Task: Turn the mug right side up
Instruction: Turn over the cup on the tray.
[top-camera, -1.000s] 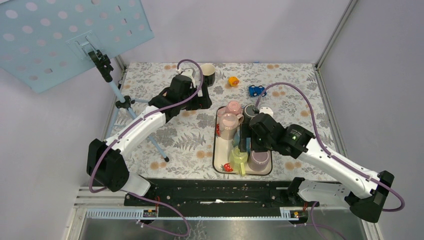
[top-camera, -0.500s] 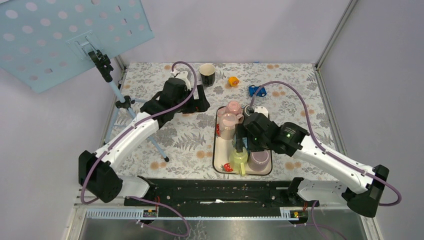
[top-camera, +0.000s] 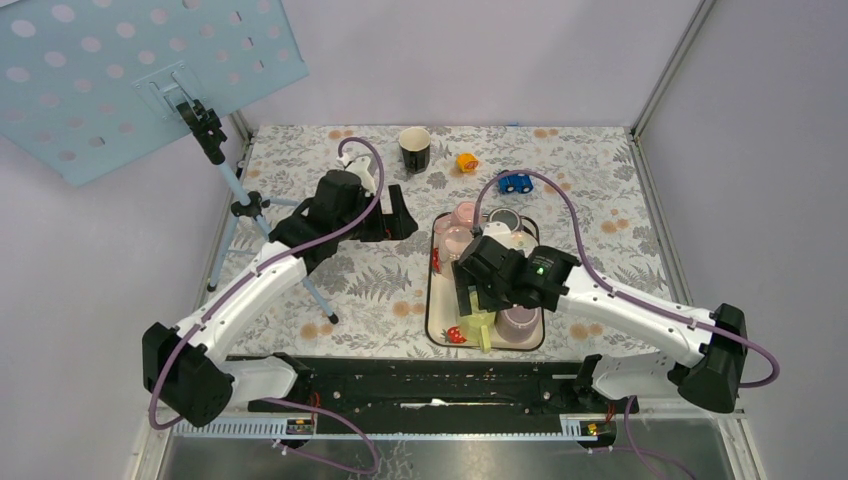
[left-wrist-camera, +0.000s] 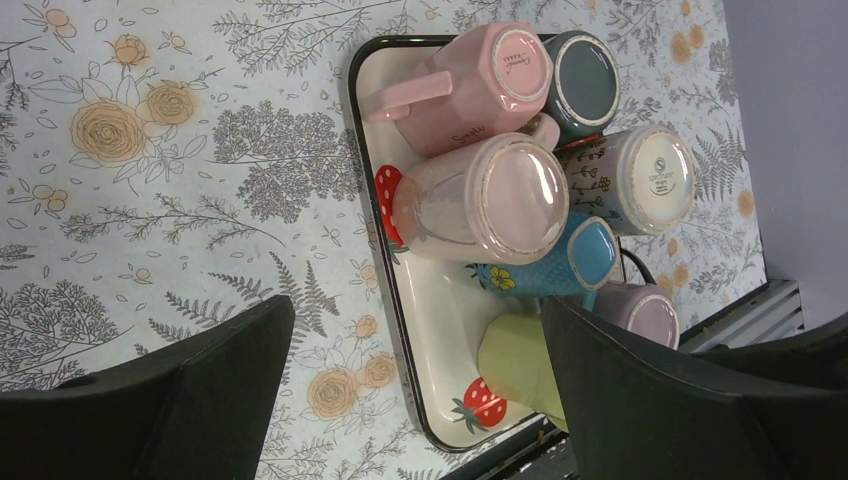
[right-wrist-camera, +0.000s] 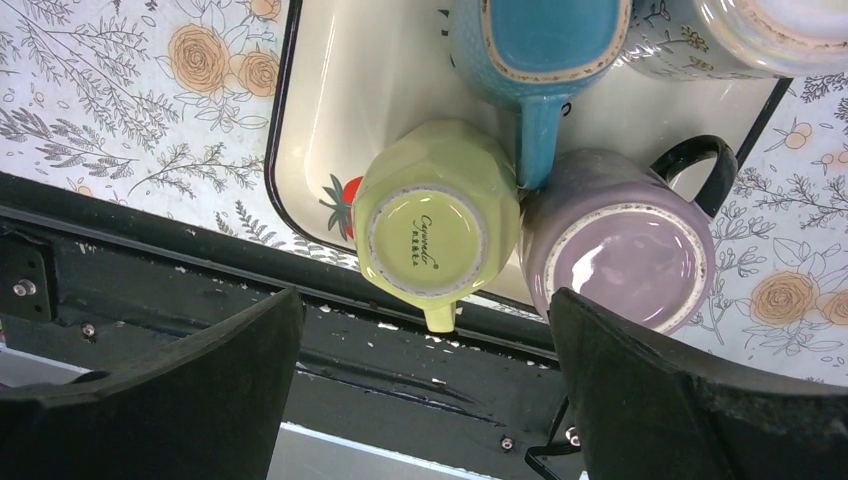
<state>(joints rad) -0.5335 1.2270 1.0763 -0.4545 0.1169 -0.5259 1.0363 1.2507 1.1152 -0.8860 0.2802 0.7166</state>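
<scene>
Both jaws wide; only right wrist view shows lettering on upturned green mug (right-wrist-camera: 430, 225).

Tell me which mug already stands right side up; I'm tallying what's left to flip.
The black mug with a pale inside, alone beyond the white strawberry-print tray: its mouth faces up, while the tray's mugs show their bases.

- On the tray (right-wrist-camera: 370, 100) the green mug (right-wrist-camera: 425, 225) and the purple mug (right-wrist-camera: 620, 250) stand just beside each other; the handle of the blue mug (right-wrist-camera: 540, 35) fills the gap between them.
- Bare tray floor is free left of the blue mug.
- The flowered table (top-camera: 370, 290) left of the tray is open.
</scene>
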